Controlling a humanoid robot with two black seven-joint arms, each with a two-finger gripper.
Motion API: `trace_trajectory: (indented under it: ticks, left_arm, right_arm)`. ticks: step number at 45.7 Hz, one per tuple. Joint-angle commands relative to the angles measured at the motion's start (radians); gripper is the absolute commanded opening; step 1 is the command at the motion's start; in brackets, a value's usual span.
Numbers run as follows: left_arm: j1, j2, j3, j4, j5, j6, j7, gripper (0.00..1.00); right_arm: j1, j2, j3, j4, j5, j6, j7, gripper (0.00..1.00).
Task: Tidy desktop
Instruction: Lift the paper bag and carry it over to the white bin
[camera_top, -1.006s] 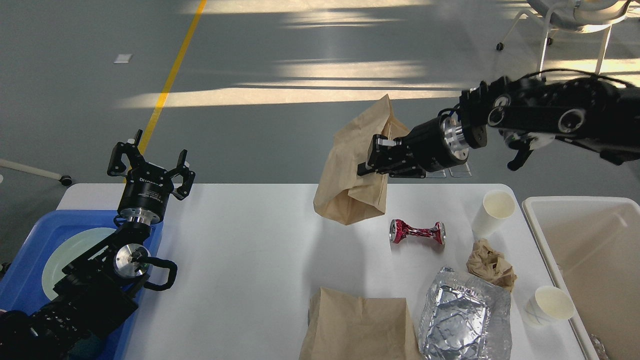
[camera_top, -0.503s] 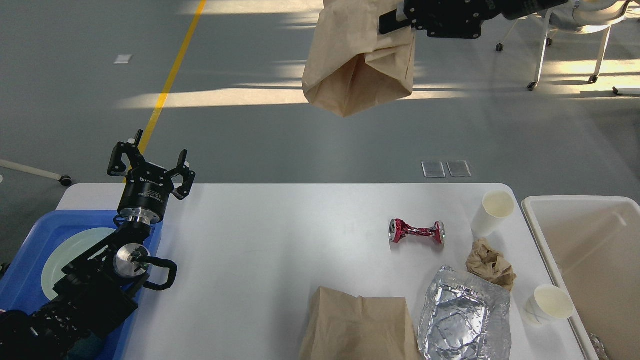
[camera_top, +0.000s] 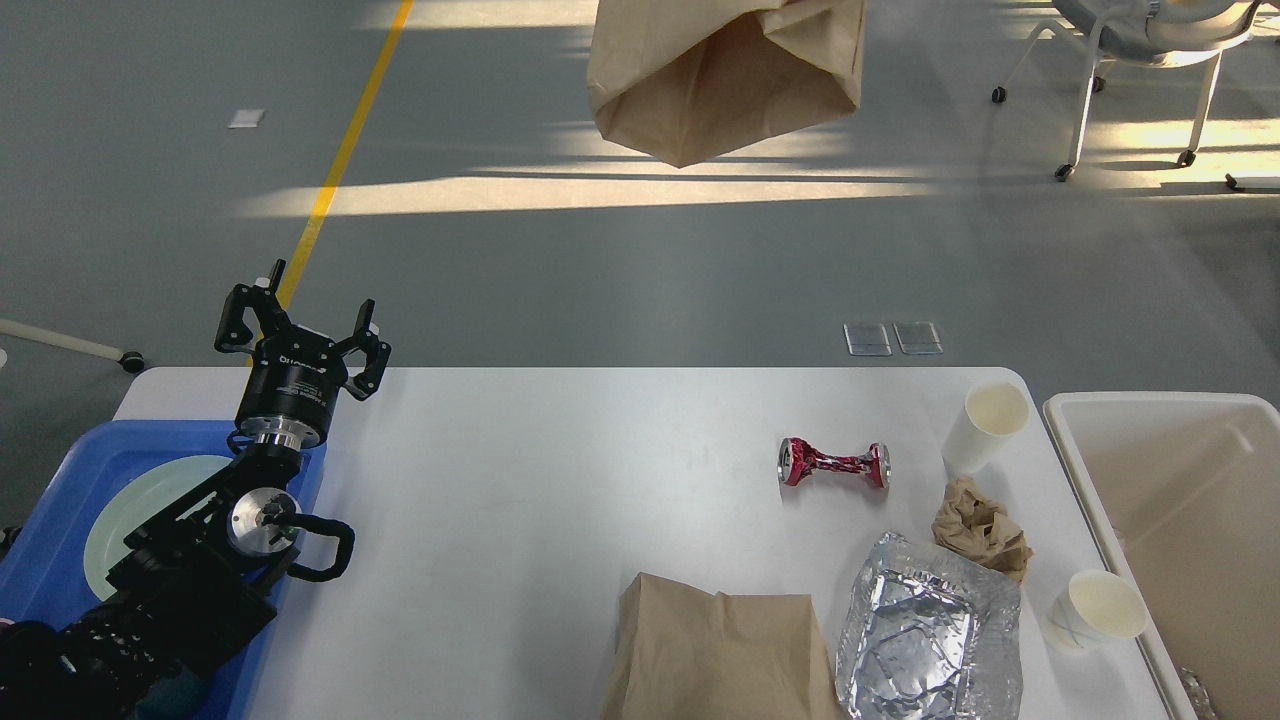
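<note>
My left end effector stands upright over the far left corner of the large white rounded tabletop, its black fingers spread wide with nothing between them. Just below and to its left sits the blue rimmed plastic tray holding a pale green round plate, partly hidden by my arm. My right end effector is out of the view. A brown paper bag hangs high above the floor, far up and to the right of my left end effector, cut off by the top edge, so I cannot tell what holds it.

Well to the right of the left end effector, on the tabletop, lie a crushed red metal can, a white paper cup, a crumpled brown paper wad, a creased silver foil container, a second white paper cup and a flat brown paper bag at the near edge. A deep off-white plastic bin stands beside the tabletop's right end.
</note>
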Motion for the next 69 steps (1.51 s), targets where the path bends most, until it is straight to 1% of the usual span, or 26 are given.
trace_trajectory:
  ticks: [1,5,15,20,23,30,43,47,51,53,54,55,58,60,62,64,65,66,69]
  left_arm:
    - [0.000,0.000,0.000,0.000,0.000,0.000,-0.001,0.96]
    - [0.000,0.000,0.000,0.000,0.000,0.000,-0.001,0.96]
    - [0.000,0.000,0.000,0.000,0.000,0.000,0.001,0.96]
    - [0.000,0.000,0.000,0.000,0.000,0.000,-0.001,0.96]
    - [0.000,0.000,0.000,0.000,0.000,0.000,0.000,0.96]
    - [-0.001,0.000,0.000,0.000,0.000,0.000,0.000,0.96]
    - [-0.001,0.000,0.000,0.000,0.000,0.000,0.000,0.96]
    - [0.000,0.000,0.000,0.000,0.000,0.000,0.001,0.96]
    - [-0.001,0.000,0.000,0.000,0.000,0.000,-0.001,0.96]
    - [0.000,0.000,0.000,0.000,0.000,0.000,-0.001,0.96]
    - [0.000,0.000,0.000,0.000,0.000,0.000,-0.001,0.96]
    - [-0.001,0.000,0.000,0.000,0.000,0.000,0.000,0.96]
    - [0.000,0.000,0.000,0.000,0.000,0.000,-0.001,0.96]
    - [-0.001,0.000,0.000,0.000,0.000,0.000,0.001,0.96]
    - [0.000,0.000,0.000,0.000,0.000,0.000,0.001,0.96]
    - [-0.001,0.000,0.000,0.000,0.000,0.000,0.000,0.96]
    - [-0.001,0.000,0.000,0.000,0.000,0.000,0.001,0.96]
    - [0.000,0.000,0.000,0.000,0.000,0.000,0.001,0.96]
    - [0.000,0.000,0.000,0.000,0.000,0.000,0.001,0.96]
  right_arm:
    - [-0.049,0.000,-0.053,-0.057,-0.094,0.000,0.002,0.00]
    - [-0.161,0.002,-0.072,-0.140,-0.136,0.000,0.003,0.00]
    - [-0.463,0.009,-0.093,-0.442,-0.249,0.000,0.005,0.00]
    - [-0.603,0.008,-0.110,-0.542,-0.269,0.000,0.005,0.00]
    - [-0.674,0.005,-0.137,-0.582,-0.269,-0.013,0.006,0.00]
    - [-0.833,0.003,-0.217,-0.656,-0.259,-0.134,0.003,0.00]
    - [-1.065,-0.003,-0.236,-0.817,-0.251,-0.176,0.003,0.00]
    - [-1.141,-0.021,-0.243,-0.823,-0.252,-0.203,0.003,0.00]
    - [-1.189,-0.046,-0.300,-0.823,-0.252,-0.223,0.003,0.00]
    - [-1.207,-0.049,-0.328,-0.823,-0.252,-0.248,0.003,0.07]
    - [-1.218,-0.049,-0.338,-0.823,-0.252,-0.266,0.003,0.13]
    - [-1.229,-0.049,-0.346,-0.823,-0.252,-0.288,0.003,0.20]
    - [-1.273,-0.049,-0.360,-0.824,-0.252,-0.367,0.000,0.47]
    - [-1.307,-0.049,-0.360,-0.824,-0.251,-0.410,0.000,0.59]
    - [-1.333,-0.049,-0.360,-0.824,-0.251,-0.432,-0.001,0.70]
    - [-1.339,-0.049,-0.357,-0.826,-0.251,-0.438,0.000,0.86]
    - [-1.339,-0.049,-0.355,-0.824,-0.251,-0.438,0.000,0.92]
    - [-1.338,-0.049,-0.352,-0.824,-0.249,-0.438,0.000,0.96]
    - [-1.338,-0.046,-0.352,-0.824,-0.240,-0.437,0.000,0.98]
